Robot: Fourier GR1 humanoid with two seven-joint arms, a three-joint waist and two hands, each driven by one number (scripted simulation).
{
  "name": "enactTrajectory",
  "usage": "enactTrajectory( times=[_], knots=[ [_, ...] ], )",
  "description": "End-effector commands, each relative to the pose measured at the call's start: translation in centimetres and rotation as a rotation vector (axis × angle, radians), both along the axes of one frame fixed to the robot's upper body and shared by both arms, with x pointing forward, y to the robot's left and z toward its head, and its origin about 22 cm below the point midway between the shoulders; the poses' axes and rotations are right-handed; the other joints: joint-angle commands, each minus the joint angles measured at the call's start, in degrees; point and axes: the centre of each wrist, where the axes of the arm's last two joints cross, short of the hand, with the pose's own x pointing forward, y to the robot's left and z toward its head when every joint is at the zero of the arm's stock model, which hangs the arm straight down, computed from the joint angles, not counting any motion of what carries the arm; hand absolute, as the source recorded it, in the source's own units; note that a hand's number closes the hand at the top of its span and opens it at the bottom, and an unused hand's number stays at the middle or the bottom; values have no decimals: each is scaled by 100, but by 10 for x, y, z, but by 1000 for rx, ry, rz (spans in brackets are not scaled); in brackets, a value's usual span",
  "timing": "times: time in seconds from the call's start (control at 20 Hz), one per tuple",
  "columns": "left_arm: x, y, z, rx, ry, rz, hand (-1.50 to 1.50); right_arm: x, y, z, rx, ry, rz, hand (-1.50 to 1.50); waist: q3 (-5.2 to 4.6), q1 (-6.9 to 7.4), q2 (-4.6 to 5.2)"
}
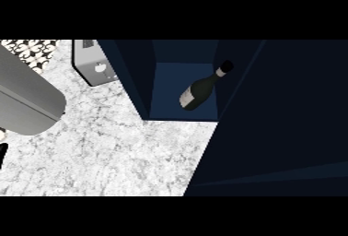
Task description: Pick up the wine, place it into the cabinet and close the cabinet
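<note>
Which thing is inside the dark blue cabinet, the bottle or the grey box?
The wine bottle is inside the open cabinet. The grey box sits outside it, on the marble counter.

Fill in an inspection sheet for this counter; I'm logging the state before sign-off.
Surface: white marble counter, mostly bare where visible.
Job's things: wine bottle is inside the dark blue cabinet; cabinet door open.
Clutter: grey appliance beside the cabinet.
Hands: neither hand clearly in view.
Cables: nothing seen.
Surroundings: patterned tile at upper left.
</note>
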Motion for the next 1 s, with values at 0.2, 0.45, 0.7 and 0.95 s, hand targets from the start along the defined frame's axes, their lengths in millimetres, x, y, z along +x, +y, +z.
enactTrajectory(
  times=[0.2, 0.45, 0.7, 0.95],
  knots=[
    [-18, 47, 11, 23, -30, -15, -150, 3, 63, 9, -39, -143, -21, 150, -3, 73, -4],
    [-12, 53, 2, 13, -33, -28, -150, 30, 92, 26, -57, -139, -42, 150, 0, 1, 36],
    [-23, 53, 22, 25, -27, -44, -150, 68, 123, 35, -45, -168, -139, 150, 5, 107, 31],
    [-14, 68, 26, 6, -35, -41, -150, 122, 130, 52, -52, -145, -172, 150, 8, 45, 62]
  ],
)
